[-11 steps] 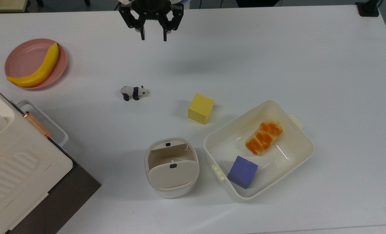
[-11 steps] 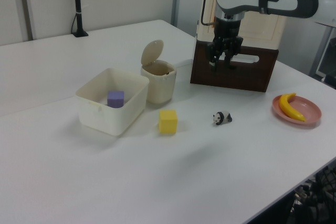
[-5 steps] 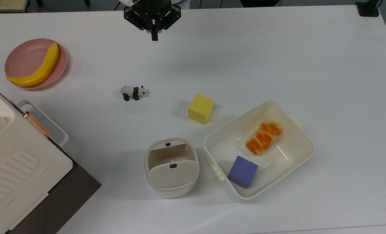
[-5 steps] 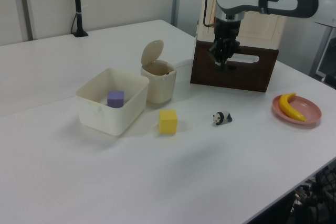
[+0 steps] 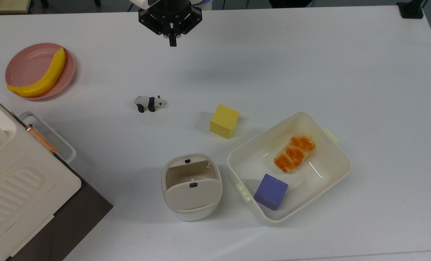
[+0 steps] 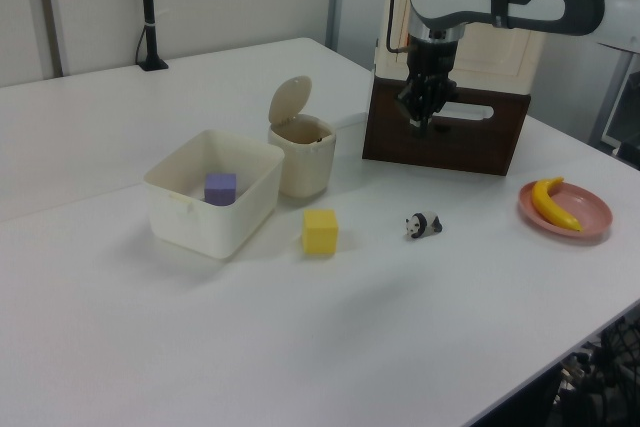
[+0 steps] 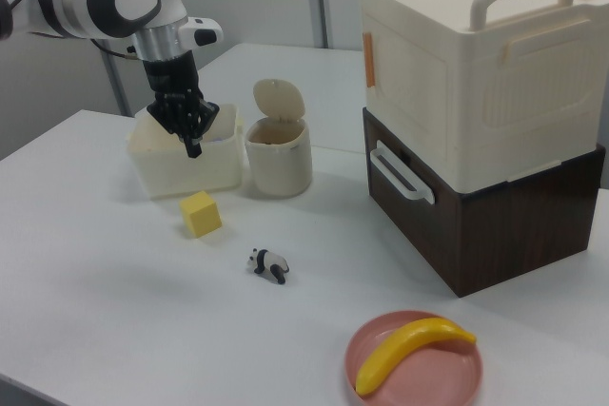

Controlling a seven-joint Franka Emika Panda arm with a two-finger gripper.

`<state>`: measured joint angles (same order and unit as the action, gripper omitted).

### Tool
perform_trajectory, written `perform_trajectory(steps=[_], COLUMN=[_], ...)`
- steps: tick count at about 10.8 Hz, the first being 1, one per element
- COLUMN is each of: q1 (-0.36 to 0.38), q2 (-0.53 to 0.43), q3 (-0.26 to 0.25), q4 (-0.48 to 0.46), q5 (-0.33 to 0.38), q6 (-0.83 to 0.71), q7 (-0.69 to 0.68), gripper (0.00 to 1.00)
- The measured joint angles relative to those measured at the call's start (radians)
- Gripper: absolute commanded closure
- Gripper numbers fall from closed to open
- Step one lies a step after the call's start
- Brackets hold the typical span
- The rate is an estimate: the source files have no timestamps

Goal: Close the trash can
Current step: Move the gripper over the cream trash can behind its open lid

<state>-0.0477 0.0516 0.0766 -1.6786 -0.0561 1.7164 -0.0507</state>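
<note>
1. A white bench (image 5: 310,65) is carrying the scene, with a stacked cream and dark-brown storage box (image 7: 481,111) sitting at the lower left of the top view.
2. The trash can (image 5: 191,186) is standing at the lower centre of the top view, just beside the cream tub (image 5: 340,159) holding a purple cube (image 5: 271,191) and a piece of bread (image 5: 294,153); its lid (image 6: 290,101) is standing upright, so it is not yet closed.
3. The gripper (image 5: 172,42) is hanging at the top centre of the top view, well apart from the trash can. A second ago its fingers were spread wide; now they are pressed together with nothing between them.
4. That closing probably means the arm is preparing to push the lid down with closed fingertips rather than grasp it; the approach is not yet begun.
5. A yellow cube (image 5: 224,121) and a toy panda (image 5: 149,103) are lying between the gripper and the trash can.
</note>
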Motion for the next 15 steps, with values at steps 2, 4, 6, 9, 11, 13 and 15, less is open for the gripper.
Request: perform_trajectory(steps=[2,4,6,9,11,13,15], q1=[0.000,0.000,0.000,0.010,0.029,0.032,0.038], q2=[0.012,0.067,0.132,0.189,0.251,0.305,0.352], q3=[0.000,0.000,0.000,0.003,0.004,0.004,0.004], q4=[0.013,0.083,0.156,0.179,0.180,0.181,0.182], q5=[0.000,0.000,0.002,0.013,0.013,0.013,0.013], q6=[0.000,0.000,0.090,0.381,0.627,0.827,1.024], q7=[0.000,0.000,0.000,0.000,0.000,0.000,0.000], gripper=[1.00,1.00,1.00,1.00,1.00,1.00,1.00])
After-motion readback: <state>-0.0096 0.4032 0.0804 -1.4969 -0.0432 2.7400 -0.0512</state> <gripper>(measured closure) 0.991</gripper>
